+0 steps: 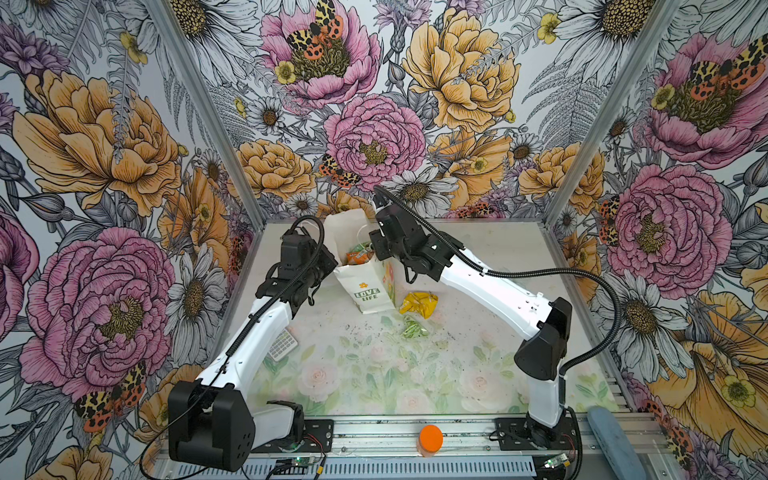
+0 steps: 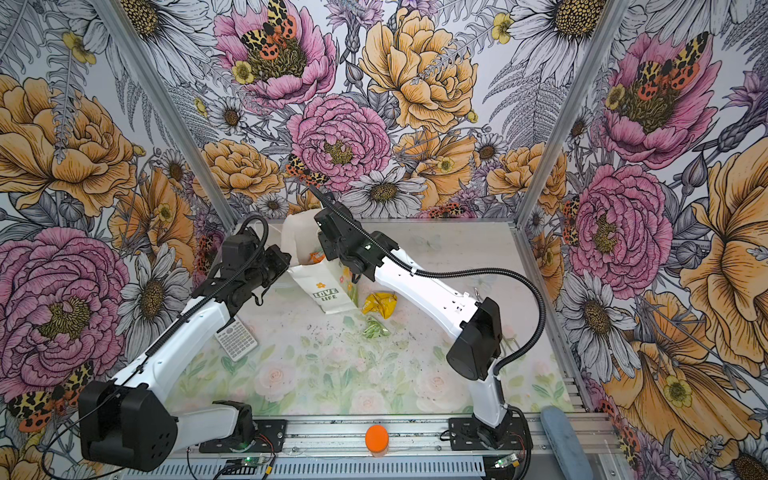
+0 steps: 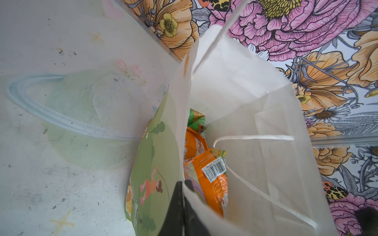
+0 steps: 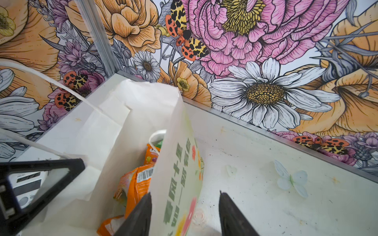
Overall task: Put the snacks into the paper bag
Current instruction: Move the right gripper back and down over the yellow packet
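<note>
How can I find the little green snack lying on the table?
Find the white paper bag standing in the middle of the table. Right of its base lies a crumpled yellow packet. The pale green packet lies just nearer the camera, smaller and paler.

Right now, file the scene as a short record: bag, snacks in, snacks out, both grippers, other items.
bag: paper bag standing, mouth open
inside bag: orange packets and a bright green packet; anything deeper cannot be seen
outside bag: yellow packet and pale green packet, lying beside the bag
left gripper: shut on the bag's rim
right gripper: open, jaws astride the bag's side wall, one inside, one outside
other: calculator, orange-lidded jar
</note>
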